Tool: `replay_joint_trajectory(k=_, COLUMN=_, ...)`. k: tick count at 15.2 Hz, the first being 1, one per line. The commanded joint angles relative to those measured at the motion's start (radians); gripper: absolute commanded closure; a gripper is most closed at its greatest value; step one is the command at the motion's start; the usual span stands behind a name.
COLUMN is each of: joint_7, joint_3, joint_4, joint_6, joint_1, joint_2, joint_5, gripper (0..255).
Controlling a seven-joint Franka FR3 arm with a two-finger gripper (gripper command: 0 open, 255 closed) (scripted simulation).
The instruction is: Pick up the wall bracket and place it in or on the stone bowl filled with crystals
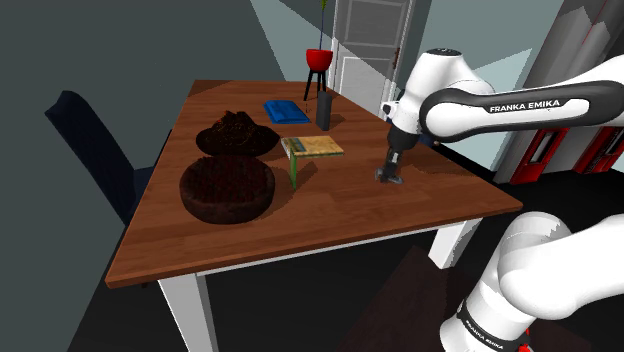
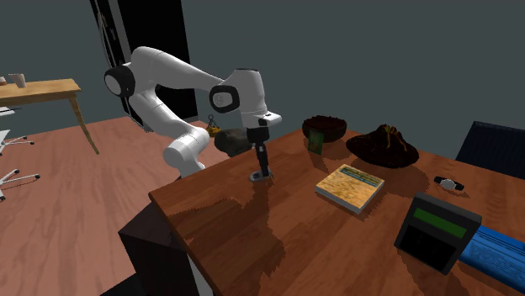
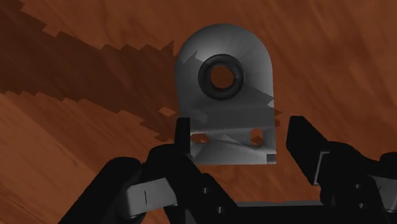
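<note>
**Room.** Dark grey walls (image 2: pixel 379 50) and a reddish plank floor (image 2: pixel 67 193). A white panelled door (image 1: pixel 370 45) stands beyond the bench's far end in the shoulder view. A black area (image 2: pixel 156 42) shows behind the arm in the second exterior view, with a pale wooden side table (image 2: pixel 42 88) at that view's far left.

**Bench** (image 1: pixel 330 215). Brown wood top on white legs.

**Arm** (image 1: pixel 490 105). White, reaching in over the bench from the shoulder view's right, wrist pointing down.

**Chair** (image 1: pixel 95 150). Dark blue, at the bench's left side in the shoulder view.

**Plain bowl** (image 1: pixel 227 190). Dark brown, near left on the bench in the shoulder view.

**Heaped bowl** (image 1: pixel 235 135). Dark and piled with dark lumps. It sits just beyond the plain bowl and well apart from the bracket.

**Black box** (image 2: pixel 437 229). Has a green panel and sits near right in the second exterior view.

**Yellow-green book** (image 1: pixel 315 147). Lies between the bowls and the jaws.

**Blue book** (image 1: pixel 285 111). Lies at the far end of the bench, beside the black box.

**Red pot** (image 1: pixel 318 58). Stands on a stand on the far end of the bench.

**Bracket** (image 3: pixel 226 95). Grey, with a rounded tab, one large ringed hole and two small holes in its base. It rests on bare wood at the right of the bench in the shoulder view, directly under the jaws.

**Jaws.** Black, wide apart and low astride the bracket's base. One finger is at the bracket's edge, while the other finger (image 3: pixel 299 143) stands clear. Nothing is clasped.

**Watch** (image 2: pixel 450 182). Lies near the heaped bowl.
</note>
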Motion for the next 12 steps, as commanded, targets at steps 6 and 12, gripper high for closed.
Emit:
replay_joint_trajectory(k=6, joint_7=0.002, joint_3=0.002, joint_4=-0.002, joint_6=-0.002, joint_1=0.001, joint_2=-0.002, joint_5=0.002, gripper=255)
replay_joint_trajectory(k=12, joint_7=-0.005, joint_3=0.006, joint_4=0.036, joint_6=-0.043, joint_1=0.003, joint_2=-0.006, joint_5=0.008, gripper=255)
